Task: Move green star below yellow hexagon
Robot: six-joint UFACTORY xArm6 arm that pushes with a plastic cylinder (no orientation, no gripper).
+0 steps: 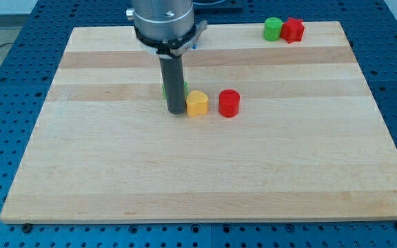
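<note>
The yellow hexagon (197,103) lies near the middle of the wooden board (205,172). My tip (176,111) rests on the board just to the hexagon's left, almost touching it. Only a thin green sliver of the green star (184,88) shows behind the rod, up and left of the hexagon; the rod hides most of it. A red cylinder (229,103) stands just to the hexagon's right.
A green cylinder (273,29) and a red block (293,29) sit side by side at the board's top right edge. A small blue piece (193,45) peeks out behind the arm's body at the view's top.
</note>
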